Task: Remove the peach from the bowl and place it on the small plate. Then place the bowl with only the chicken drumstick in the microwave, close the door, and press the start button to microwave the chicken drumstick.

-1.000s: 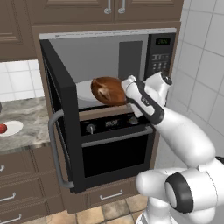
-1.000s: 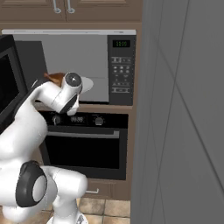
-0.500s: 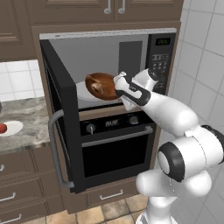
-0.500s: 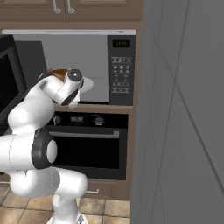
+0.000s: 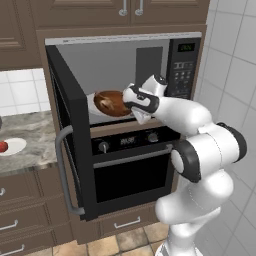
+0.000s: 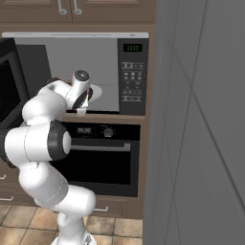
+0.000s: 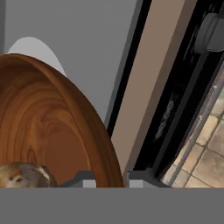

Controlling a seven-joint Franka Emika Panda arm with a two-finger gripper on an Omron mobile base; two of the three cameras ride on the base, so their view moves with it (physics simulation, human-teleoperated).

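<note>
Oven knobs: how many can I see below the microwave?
2 knobs. In the left base view, one sits at the left of the oven panel and one at the right, beneath the arm. Others may be hidden.

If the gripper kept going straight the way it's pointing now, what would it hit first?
The gripper is shut on the rim of the bowl, so the bowl leads. Pushed straight on, the bowl would probably press down onto the white turntable; depth is unclear.

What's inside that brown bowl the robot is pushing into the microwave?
In the hand view, the chicken drumstick lies low inside the bowl, with the gripper shut on the rim. The grey band hides the bowl's lowest part. The peach sits on the small plate.
</note>
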